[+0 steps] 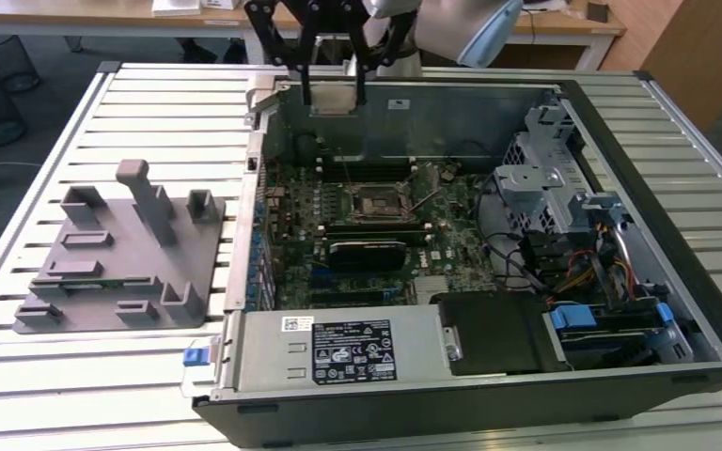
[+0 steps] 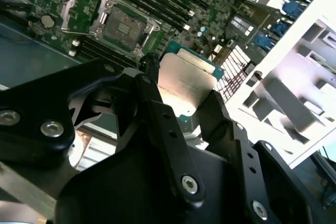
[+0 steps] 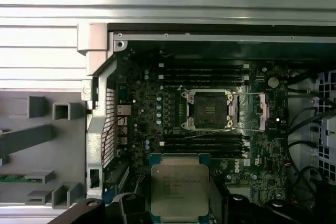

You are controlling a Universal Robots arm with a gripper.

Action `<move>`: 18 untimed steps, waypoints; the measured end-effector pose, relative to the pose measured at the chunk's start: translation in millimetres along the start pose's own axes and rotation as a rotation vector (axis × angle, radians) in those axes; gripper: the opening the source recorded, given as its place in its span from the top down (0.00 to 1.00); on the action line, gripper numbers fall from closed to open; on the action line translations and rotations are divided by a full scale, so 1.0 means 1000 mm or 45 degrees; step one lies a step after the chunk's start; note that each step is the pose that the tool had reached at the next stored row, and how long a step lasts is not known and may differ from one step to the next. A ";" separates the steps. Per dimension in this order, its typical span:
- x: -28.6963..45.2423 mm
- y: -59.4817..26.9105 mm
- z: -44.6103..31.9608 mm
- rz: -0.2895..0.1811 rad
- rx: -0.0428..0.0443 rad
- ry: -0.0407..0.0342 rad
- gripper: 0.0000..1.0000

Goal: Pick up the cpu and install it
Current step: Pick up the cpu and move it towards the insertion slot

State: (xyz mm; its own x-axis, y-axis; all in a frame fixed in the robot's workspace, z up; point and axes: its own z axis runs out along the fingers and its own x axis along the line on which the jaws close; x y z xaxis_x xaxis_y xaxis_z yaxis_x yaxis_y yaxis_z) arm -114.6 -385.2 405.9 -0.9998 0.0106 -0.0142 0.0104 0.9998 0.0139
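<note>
- In front of the far wall of the open computer case (image 1: 462, 113), the exterior view has the gripper (image 1: 332, 86) pinching the cpu (image 1: 334, 98), clear of the motherboard; the pickup looks done.
- Second wrist view: both fingers (image 2: 151, 85) clamp opposite edges of the chip's metal plate, a grip detail the exterior view also shows.
- First wrist view: the socket (image 3: 209, 109) lies open and bare, apart from the cpu, so seating is not yet done.

cpu (image 2: 184, 72) side farthest from socket (image 2: 123, 24) visible between gripper (image 2: 181, 80) fingers (image 2: 157, 108); holder block (image 3: 31, 145), well off from socket, cut by frame edge.
</note>
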 end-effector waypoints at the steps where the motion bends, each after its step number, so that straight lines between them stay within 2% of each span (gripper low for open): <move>1: -0.0011 0.0008 0.0001 0.000 0.000 0.0000 0.46; 12: -0.0090 0.0082 0.0008 0.000 0.000 -0.0001 0.46; 18: -0.0183 0.0091 0.0027 0.000 0.000 0.0001 0.46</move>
State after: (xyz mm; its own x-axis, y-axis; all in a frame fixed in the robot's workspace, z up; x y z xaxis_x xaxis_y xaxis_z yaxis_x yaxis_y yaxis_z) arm -96.1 -376.3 403.6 -0.9998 0.0107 -0.0142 0.0105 0.9998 0.0139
